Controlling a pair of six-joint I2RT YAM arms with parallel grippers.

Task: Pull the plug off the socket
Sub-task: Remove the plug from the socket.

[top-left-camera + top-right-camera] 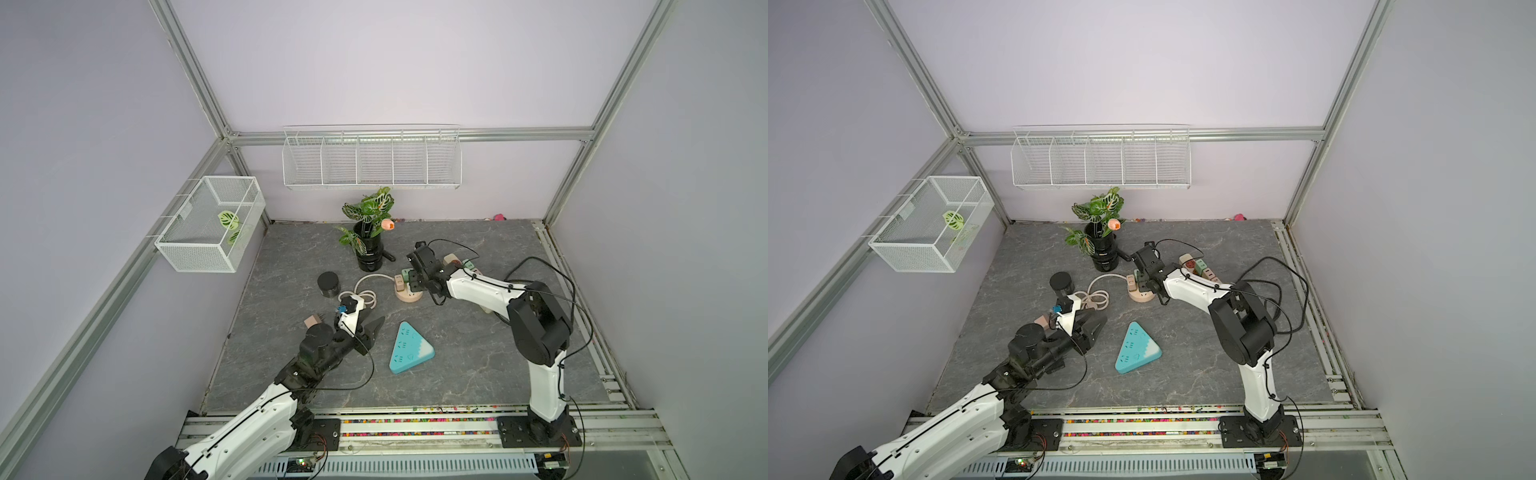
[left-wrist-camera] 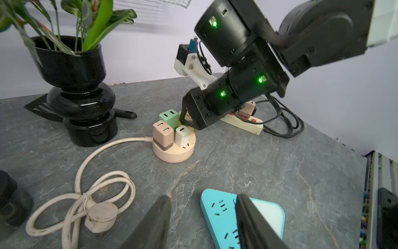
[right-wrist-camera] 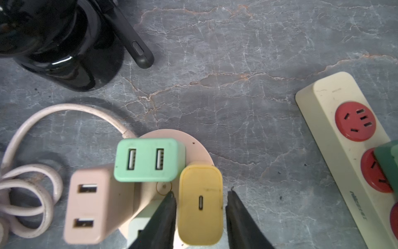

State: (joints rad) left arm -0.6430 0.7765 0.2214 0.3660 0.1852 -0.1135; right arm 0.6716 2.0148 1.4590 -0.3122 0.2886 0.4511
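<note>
1. The right claw [image 3: 201, 191] sits over the yellow plug [image 3: 200, 207], one finger on each side.
2. Its fingers are apart, with a thin gap on one side.
3. The yellow plug stands on the round pink socket [image 2: 174, 155], beside a green plug [image 3: 148, 159].
4. The left claw [image 2: 203, 196] is apart and holds nothing.

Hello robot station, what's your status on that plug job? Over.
Left gripper open, empty, hovering. Right gripper straddling yellow charger plug on round pink socket; grip unconfirmed. Mint-green plug and white plug crowd one finger.
</note>
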